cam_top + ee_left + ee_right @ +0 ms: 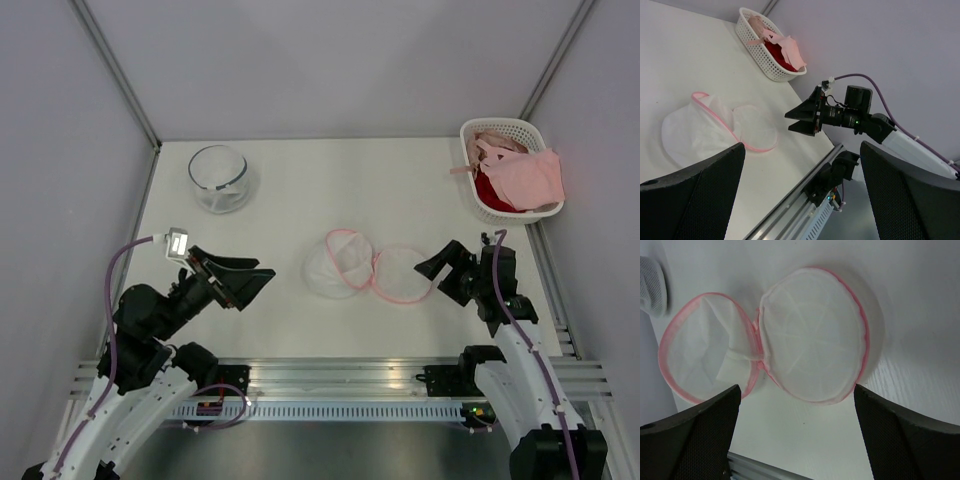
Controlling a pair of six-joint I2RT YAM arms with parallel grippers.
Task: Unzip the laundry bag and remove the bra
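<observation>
The laundry bag (365, 266) lies unzipped in the middle of the table, its two pink-rimmed white mesh halves side by side, the right one flat and the left one standing up like a bowl. It also shows in the left wrist view (705, 127) and the right wrist view (810, 340), with only mesh and a white label inside. The pale pink bra (525, 175) lies in the white basket, draped over its rim (790, 50). My left gripper (255, 288) is open and empty, left of the bag. My right gripper (432, 272) is open and empty, just right of the bag.
The white lattice basket (505, 122) stands at the back right and also holds a red garment (487, 190). A see-through mesh bag (218, 177) stands at the back left. A metal rail (330, 375) runs along the near edge. Grey walls enclose the table.
</observation>
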